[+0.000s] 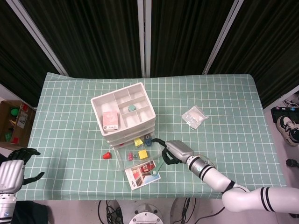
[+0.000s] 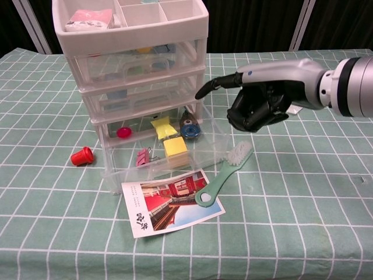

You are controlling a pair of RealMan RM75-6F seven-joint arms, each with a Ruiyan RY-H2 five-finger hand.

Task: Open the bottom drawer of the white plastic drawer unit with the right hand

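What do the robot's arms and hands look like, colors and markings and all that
The right hand has black fingers under a smooth silver-grey back shell. Its wrist is a silver cylinder, and the right arm behind it is glossy white with black bands. The left hand matches: black fingers on a silver-grey body. No loose cables show on either.

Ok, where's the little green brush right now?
In the chest view the green brush lies on the tablecloth right of the open bottom drawer, its handle end on the postcard, below the right hand.

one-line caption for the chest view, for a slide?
Right hand beside the drawer unit, bottom drawer pulled open.
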